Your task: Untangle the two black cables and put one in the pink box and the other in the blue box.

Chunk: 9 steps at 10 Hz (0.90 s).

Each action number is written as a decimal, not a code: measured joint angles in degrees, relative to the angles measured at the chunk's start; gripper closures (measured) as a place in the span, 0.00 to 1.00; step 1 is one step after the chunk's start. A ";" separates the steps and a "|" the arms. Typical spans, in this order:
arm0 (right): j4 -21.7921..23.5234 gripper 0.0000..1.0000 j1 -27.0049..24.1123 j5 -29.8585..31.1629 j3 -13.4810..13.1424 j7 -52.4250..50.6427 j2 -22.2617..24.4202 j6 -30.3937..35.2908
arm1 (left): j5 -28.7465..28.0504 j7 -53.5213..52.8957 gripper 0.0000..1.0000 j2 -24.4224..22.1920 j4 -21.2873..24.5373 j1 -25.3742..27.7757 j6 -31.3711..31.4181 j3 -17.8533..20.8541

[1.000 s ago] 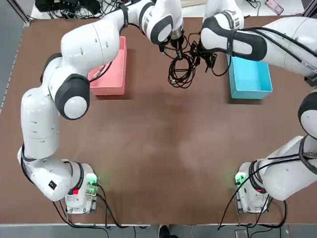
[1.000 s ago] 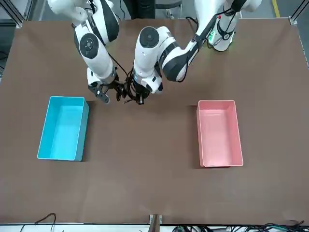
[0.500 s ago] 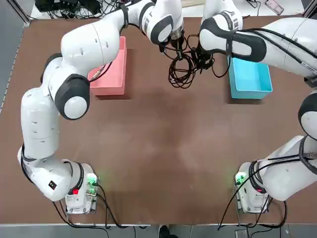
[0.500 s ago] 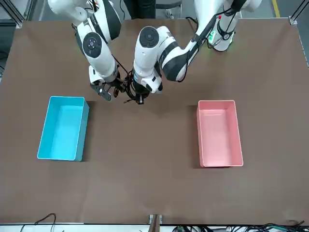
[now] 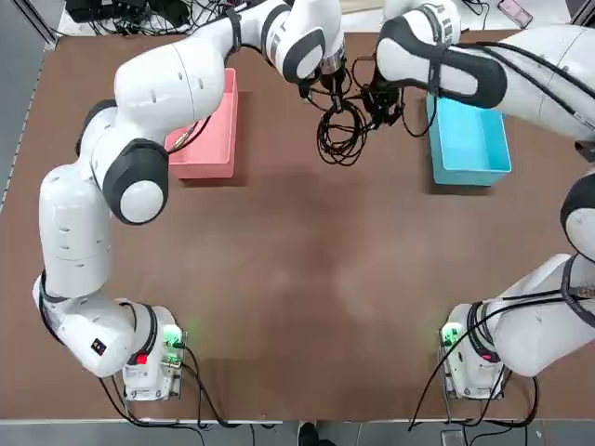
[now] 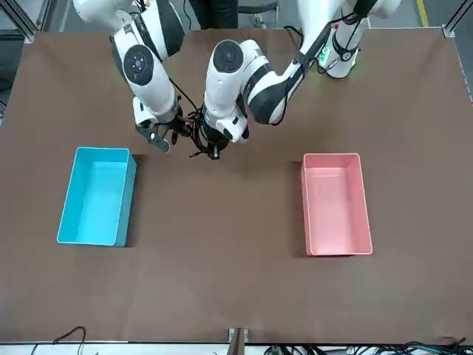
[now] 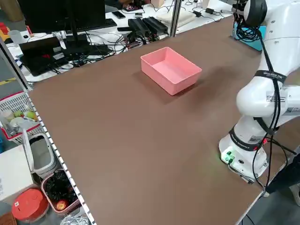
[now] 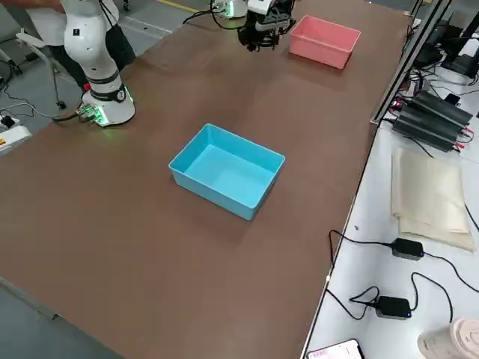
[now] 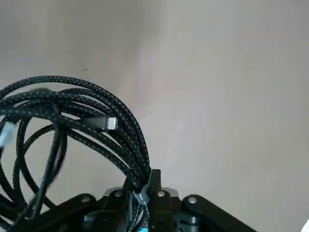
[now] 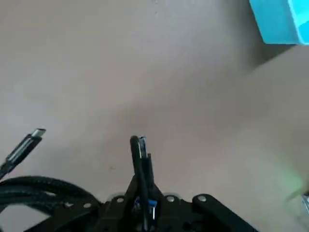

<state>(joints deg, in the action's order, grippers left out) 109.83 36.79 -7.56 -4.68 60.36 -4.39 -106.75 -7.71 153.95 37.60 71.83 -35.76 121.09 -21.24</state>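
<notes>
Evidently the two black braided cables (image 5: 342, 125) hang as one looped tangle between both arms, above the brown worktop (image 5: 307, 279) at its far side, so that pulling apart can separate them. Left tool (image 9: 141, 193) is clenched on several cord strands. Right tool (image 10: 141, 159) is pinched shut on a cable end. Both the shallow pink plastic box (image 5: 209, 130) and the matching light blue plastic box (image 5: 468, 139) sit empty, flanking the tangle.
</notes>
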 joint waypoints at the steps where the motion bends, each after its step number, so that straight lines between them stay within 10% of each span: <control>1: -2.16 0.93 -1.35 0.00 -0.29 -1.67 0.12 3.25 | 0.00 -0.01 0.85 0.05 0.23 0.01 -0.24 0.37; 9: -12.54 0.93 -28.22 8.16 -1.41 -35.40 0.86 17.08 | -0.01 -19.59 0.85 2.71 1.13 10.33 -8.41 1.65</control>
<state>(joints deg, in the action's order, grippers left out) 97.29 8.57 0.60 -6.08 24.97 -3.54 -89.67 -7.73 134.36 40.31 72.96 -25.43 112.68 -19.60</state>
